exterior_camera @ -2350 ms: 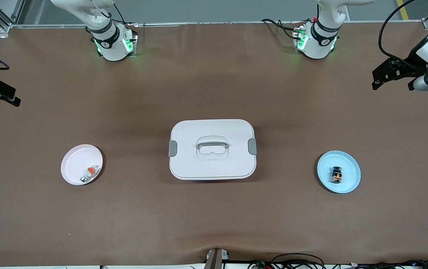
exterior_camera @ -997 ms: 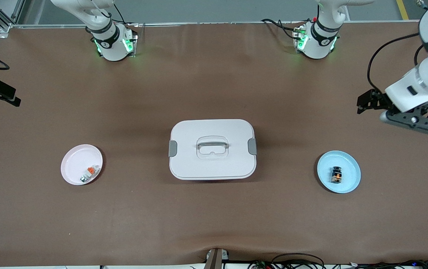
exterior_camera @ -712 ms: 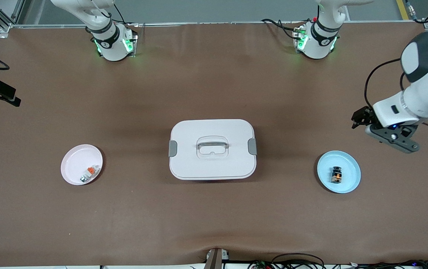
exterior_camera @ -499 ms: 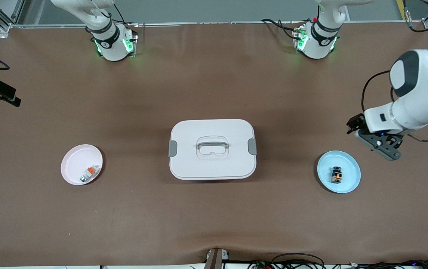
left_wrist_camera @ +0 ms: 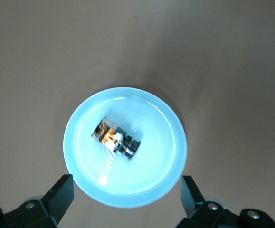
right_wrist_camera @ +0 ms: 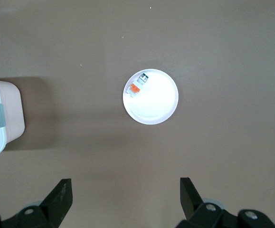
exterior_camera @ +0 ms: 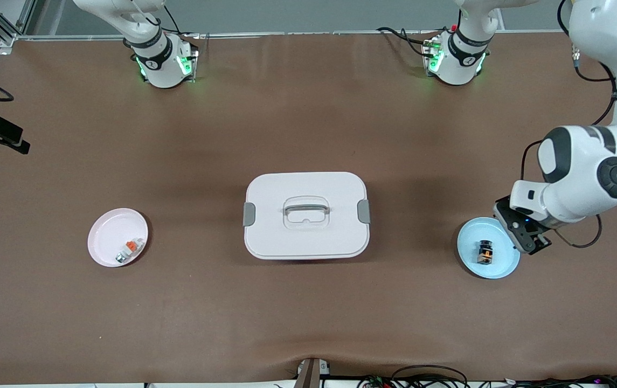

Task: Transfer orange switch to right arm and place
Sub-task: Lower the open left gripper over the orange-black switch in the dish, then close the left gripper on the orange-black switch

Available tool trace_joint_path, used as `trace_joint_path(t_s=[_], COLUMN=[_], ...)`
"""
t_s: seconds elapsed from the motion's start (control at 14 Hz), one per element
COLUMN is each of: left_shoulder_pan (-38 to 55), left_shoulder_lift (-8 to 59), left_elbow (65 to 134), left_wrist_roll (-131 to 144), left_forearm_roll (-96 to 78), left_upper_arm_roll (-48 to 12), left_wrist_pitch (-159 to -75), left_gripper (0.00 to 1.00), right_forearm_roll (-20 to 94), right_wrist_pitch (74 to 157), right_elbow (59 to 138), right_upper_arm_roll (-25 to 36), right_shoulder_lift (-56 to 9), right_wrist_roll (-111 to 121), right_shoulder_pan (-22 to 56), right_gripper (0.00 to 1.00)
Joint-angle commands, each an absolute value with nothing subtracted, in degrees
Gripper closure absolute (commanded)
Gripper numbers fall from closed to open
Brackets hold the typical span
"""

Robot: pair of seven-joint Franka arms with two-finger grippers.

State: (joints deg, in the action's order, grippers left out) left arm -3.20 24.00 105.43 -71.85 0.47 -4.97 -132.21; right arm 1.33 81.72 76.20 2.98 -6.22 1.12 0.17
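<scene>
Lying on its side in the middle of the blue plate (exterior_camera: 505, 267), the orange switch (exterior_camera: 484, 253) waits untouched, toward the left arm's end of the desk. The left gripper (left_wrist_camera: 126, 192) hangs well above the desk, off to the side of the plate, fingers spread wide, nothing between them. This looks like the approach before the pickup; next it should move over and down and pinch the little black body. At the desk's middle sits the closed white box (exterior_camera: 306, 215). Up high toward its own end, well away from the white plate (right_wrist_camera: 151, 97), the right gripper (right_wrist_camera: 125, 194) waits, fingers spread too.
</scene>
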Motion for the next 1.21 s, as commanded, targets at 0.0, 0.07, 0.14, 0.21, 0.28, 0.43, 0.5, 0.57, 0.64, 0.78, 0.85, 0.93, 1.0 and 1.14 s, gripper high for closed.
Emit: trace_joint_path(t_s=[0.0, 0.07, 0.14, 0.21, 0.28, 0.43, 0.5, 0.57, 0.64, 0.78, 0.85, 0.93, 1.0, 1.14], left_shoulder_pan=[-3.16, -3.16, -3.08, -3.08, -2.99, -2.99, -2.99, -3.34, -3.25, -3.25, -3.34, -3.69, -3.78, -4.13], left_shoulder_lift=[28.54, 30.57, 31.63, 32.42, 33.04, 34.18, 34.71, 35.50, 35.51, 35.68, 36.03, 36.38, 36.65, 37.61], left_elbow=[101.79, 99.86, 99.15, 98.97, 98.88, 98.88, 99.14, 99.05, 98.97, 98.88, 98.79, 98.70, 98.70, 98.61], left_wrist_roll=[-85.29, -90.39, -94.27, -97.26, -100.69, -103.96, -104.06, -104.67, -106.07, -106.00, -104.86, -103.37, -103.10, -103.27], left_forearm_roll=[0.18, 0.00, -0.09, 0.00, -0.09, -0.09, -0.35, 0.34, 0.35, -0.26, -0.70, -0.62, -0.62, -0.18], left_upper_arm_roll=[-5.10, -5.10, -5.10, -5.18, -5.19, -5.19, -5.10, -5.10, -5.10, -5.01, -4.92, -4.83, -4.83, -4.83], left_wrist_pitch=[-134.29, -134.30, -134.30, -134.64, -135.61, -135.79, -135.70, -135.70, -135.70, -135.70, -135.79, -135.97, -137.01, -138.42], left_gripper=[0.00, 0.00, 0.00, 0.00, 0.00, 0.00, 0.00, 0.00, 0.00, 0.00, 0.00, 0.00, 0.00, 0.00], right_forearm_roll=[1.85, 1.76, 1.84, 1.76, 1.76, 1.76, 1.76, 1.76, 1.76, 1.76, 1.76, 1.76, 1.76, 1.76], right_wrist_pitch=[81.47, 81.47, 81.47, 81.47, 81.39, 81.39, 81.39, 81.47, 81.39, 81.39, 81.47, 81.47, 81.39, 81.47], right_elbow=[75.59, 75.59, 75.59, 75.59, 75.59, 75.59, 75.59, 75.59, 75.59, 75.59, 75.59, 75.59, 75.59, 75.67], right_upper_arm_roll=[2.55, 2.64, 2.64, 2.64, 2.64, 2.64, 2.64, 2.64, 2.64, 2.64, 2.64, 2.64, 2.64, 2.64], right_shoulder_lift=[-6.42, -6.42, -6.42, -6.42, -6.42, -6.42, -6.42, -6.42, -6.42, -6.42, -6.42, -6.42, -6.42, -6.42], right_wrist_roll=[1.05, 1.05, 1.05, 1.05, 1.05, 1.05, 1.05, 1.05, 1.05, 1.05, 1.05, 1.05, 1.05, 1.05], right_shoulder_pan=[-0.62, -0.62, -0.62, -0.70, -0.70, -0.70, -0.70, -0.70, -0.70, -0.70, -0.70, -0.70, -0.70, -0.70], right_gripper=[0.00, 0.00, 0.00, 0.00, 0.00, 0.00, 0.00, 0.00, 0.00, 0.00, 0.00, 0.00, 0.00, 0.00])
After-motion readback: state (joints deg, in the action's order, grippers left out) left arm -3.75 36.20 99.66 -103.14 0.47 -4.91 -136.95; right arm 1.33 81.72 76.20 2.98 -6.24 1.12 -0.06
